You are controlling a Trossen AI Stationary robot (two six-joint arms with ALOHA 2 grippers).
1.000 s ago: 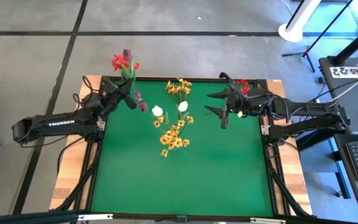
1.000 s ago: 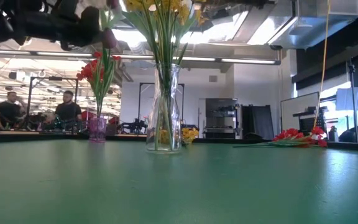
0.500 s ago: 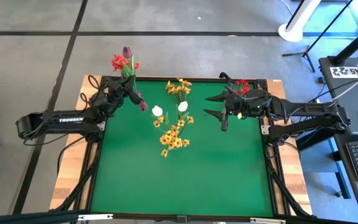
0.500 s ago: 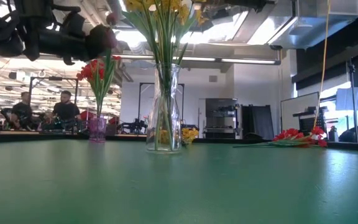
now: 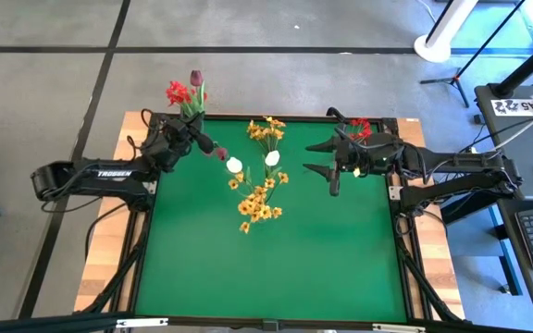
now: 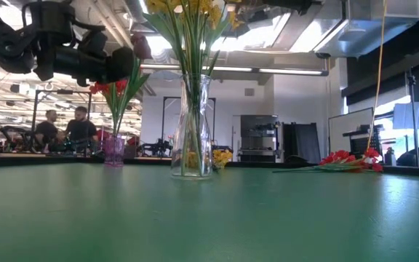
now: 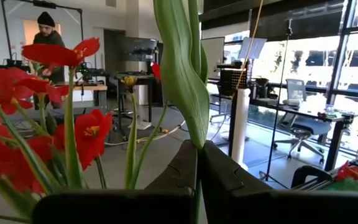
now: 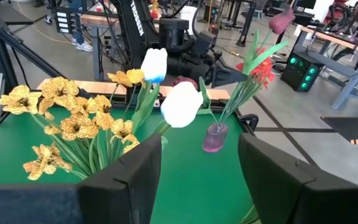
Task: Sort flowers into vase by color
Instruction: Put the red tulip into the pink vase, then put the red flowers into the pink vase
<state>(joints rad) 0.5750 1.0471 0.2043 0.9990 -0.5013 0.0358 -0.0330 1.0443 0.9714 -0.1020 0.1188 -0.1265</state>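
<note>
- The left gripper (image 5: 195, 141) is near the far left corner of the table, and its jaws are pressed tight on the green stem of a dark-red bud (image 5: 220, 154).
- In the left wrist view, that green stem (image 7: 185, 81) stands up between the two dark fingers (image 7: 222, 177).
- Just beside this gripper is a small purple vase (image 8: 215, 137) with red flowers (image 5: 178, 92) and one more dark-red bud in it.
- A tall clear vase (image 6: 192, 131) stands in the middle of the far side of the table and holds yellow flowers (image 5: 265, 130) and two white buds (image 8: 180, 104).
- More yellow flowers (image 5: 257, 202) show just behind that vase in the high view.
- A bunch of red flowers (image 6: 348, 161) lies flat near the far right corner.
- The right gripper (image 5: 319, 157) is up in the air on the right side, with its jaws part open and nothing in them.
- The table (image 5: 276, 268) has a green top with a dark frame around it.
- The floor (image 5: 54, 83) under the table is grey.
- Behind the table is a big room with desks, and two people (image 6: 68, 129) sit far back.
</note>
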